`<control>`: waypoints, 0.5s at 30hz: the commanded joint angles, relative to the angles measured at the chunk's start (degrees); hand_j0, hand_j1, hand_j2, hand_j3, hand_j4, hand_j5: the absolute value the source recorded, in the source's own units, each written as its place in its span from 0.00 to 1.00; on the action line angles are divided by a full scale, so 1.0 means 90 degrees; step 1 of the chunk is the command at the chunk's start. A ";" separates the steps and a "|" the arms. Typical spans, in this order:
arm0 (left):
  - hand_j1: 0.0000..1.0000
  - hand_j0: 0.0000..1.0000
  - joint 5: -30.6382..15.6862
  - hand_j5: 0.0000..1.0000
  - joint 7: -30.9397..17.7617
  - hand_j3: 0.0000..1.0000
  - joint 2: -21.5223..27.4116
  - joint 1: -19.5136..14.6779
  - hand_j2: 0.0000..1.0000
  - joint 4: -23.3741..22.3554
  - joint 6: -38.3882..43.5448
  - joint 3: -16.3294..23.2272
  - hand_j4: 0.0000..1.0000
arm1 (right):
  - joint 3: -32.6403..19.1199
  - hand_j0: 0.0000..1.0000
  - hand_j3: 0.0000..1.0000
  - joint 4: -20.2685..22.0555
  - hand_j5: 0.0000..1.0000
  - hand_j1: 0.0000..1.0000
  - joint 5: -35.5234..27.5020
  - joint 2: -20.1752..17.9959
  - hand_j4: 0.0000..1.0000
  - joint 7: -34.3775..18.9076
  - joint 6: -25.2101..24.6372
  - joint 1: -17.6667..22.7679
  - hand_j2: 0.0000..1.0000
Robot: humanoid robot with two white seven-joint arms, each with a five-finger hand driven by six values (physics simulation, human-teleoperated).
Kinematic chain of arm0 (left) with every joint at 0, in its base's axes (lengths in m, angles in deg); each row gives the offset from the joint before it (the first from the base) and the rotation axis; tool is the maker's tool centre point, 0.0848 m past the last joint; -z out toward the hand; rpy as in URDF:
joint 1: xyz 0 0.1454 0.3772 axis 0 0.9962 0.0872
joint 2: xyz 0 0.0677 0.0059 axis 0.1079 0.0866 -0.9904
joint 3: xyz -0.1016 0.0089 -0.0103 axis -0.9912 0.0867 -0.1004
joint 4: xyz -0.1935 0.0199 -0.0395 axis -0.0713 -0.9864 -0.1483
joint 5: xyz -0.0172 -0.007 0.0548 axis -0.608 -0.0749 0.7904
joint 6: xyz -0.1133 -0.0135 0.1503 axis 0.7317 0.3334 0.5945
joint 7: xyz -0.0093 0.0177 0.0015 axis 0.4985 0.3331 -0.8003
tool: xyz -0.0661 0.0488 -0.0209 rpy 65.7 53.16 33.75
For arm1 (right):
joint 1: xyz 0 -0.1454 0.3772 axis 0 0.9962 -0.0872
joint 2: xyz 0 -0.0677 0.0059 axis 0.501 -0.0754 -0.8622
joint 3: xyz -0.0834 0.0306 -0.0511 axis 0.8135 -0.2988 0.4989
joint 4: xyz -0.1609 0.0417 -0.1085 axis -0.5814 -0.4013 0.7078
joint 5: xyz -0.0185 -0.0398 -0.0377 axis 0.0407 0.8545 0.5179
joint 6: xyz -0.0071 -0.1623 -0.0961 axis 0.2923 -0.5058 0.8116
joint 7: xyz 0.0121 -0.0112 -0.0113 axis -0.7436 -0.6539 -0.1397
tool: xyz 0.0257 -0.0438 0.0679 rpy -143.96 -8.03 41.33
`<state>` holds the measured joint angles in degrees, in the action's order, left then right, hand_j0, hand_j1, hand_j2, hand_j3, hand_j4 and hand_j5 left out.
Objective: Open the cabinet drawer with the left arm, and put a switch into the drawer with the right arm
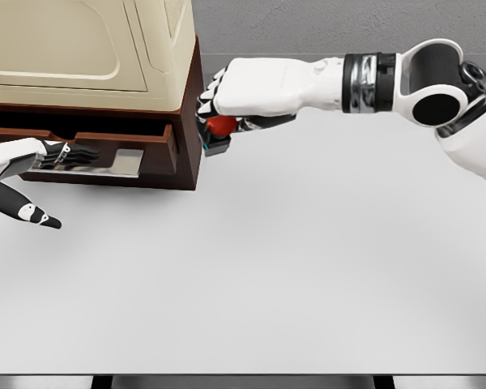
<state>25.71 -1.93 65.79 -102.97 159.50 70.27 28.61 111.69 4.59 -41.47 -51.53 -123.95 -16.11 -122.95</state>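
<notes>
A brown cabinet (pixel 186 121) with a cream top stands at the upper left of the table. Its drawer (pixel 125 138) is pulled out a little, with a silvery handle on the front. My left hand (pixel 49 158) reaches in from the left edge; its fingers are at the drawer's handle and its thumb (pixel 32 213) points down and out, gripping nothing I can make out. My right hand (pixel 227 109) stretches in from the right and is shut on the switch (pixel 219 134), a red and dark blue block held just right of the cabinet's side.
The white table (pixel 267 275) spreads in front of the cabinet and under the right arm (pixel 373 81). A grey wall runs along the back. The table's front edge lies near the bottom of the view.
</notes>
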 commanded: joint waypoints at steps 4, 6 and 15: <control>1.00 1.00 -0.0360 1.00 -0.0148 1.00 0.0046 0.0001 1.00 0.0051 -0.0011 0.0171 1.00 | 0.0066 0.49 0.49 0.0004 0.49 0.49 -0.0034 0.0150 0.49 0.0004 -0.0183 -0.0078 0.49; 1.00 1.00 -0.0379 1.00 -0.0148 1.00 0.0046 -0.0009 1.00 0.0051 -0.0011 0.0171 1.00 | 0.0144 0.49 0.49 0.0004 0.49 0.49 -0.0025 0.0169 0.49 0.0004 -0.0242 -0.0117 0.49; 1.00 1.00 -0.0545 1.00 -0.0148 1.00 0.0037 0.0001 1.00 0.0051 -0.0011 0.0161 1.00 | 0.0388 0.49 0.49 0.0141 0.49 0.49 -0.0025 0.0433 0.49 0.0004 -0.0584 -0.0312 0.49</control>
<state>22.57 -2.50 66.41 -102.97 159.56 70.28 29.23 114.74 5.44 -41.53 -47.95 -123.95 -20.58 -125.85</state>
